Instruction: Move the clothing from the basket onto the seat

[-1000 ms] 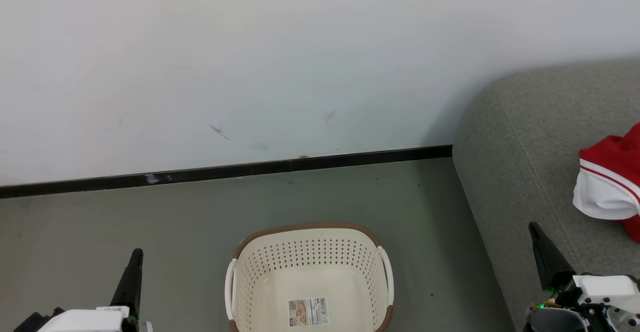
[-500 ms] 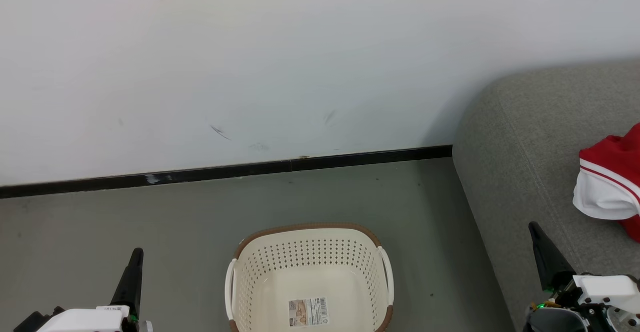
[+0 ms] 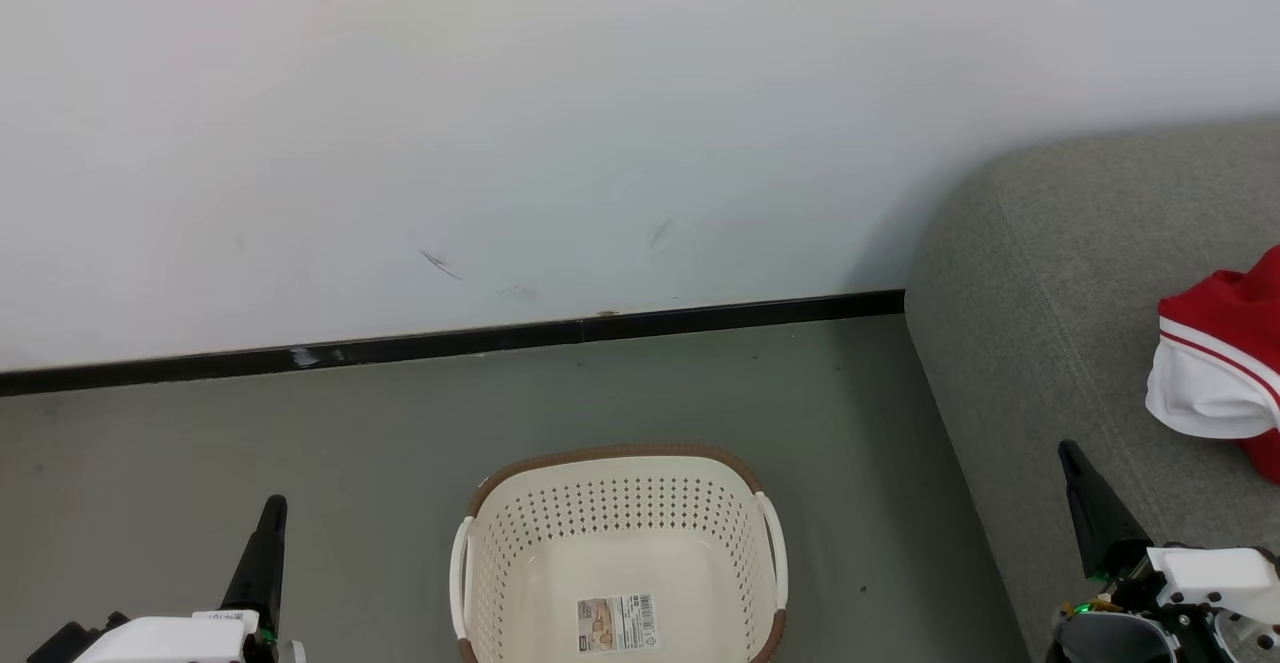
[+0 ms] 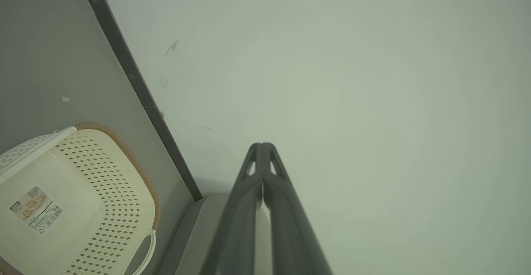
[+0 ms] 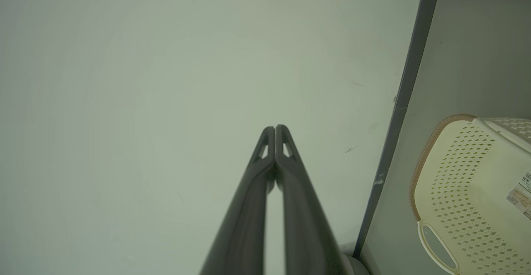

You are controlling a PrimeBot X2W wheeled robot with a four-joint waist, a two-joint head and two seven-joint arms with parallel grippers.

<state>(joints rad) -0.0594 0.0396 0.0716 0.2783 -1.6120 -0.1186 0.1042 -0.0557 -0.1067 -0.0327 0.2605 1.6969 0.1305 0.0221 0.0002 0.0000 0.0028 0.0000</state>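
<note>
Task judged all but done, as far as can be seen; the basket (image 3: 620, 508) is shown bare inside in the head view, w/ nothing on its floor but a sticker (image 3: 616, 623); its near edge is cut off by the frame, so a scrap hidden there can't be ruled out. The clothing (image 3: 1215, 373), a red bundle w/ white trim and a white fold, is found lying on the seat (image 3: 1040, 273) at the right edge of that view, well apart from the basket; part of it runs out of frame, so the no. of garments can't be told.

Nothing is held; the left gripper (image 3: 270, 513) is seen at lower left, beside the basket, fingers pressed together on nothing; the right gripper (image 3: 1070, 458), at lower right against the seat's grey cloth, is likewise closed and empty; tips are shown touching in both wrist views.

Left to do, prob.: a check that the basket is truly empty; nothing more is suggested.

Writing: the sticker is a pale label w/ a small picture, a barcode and lines of print; the text is too small to be read and no brand can be made out. No lettering is shown on the visible part of the clothing.
</note>
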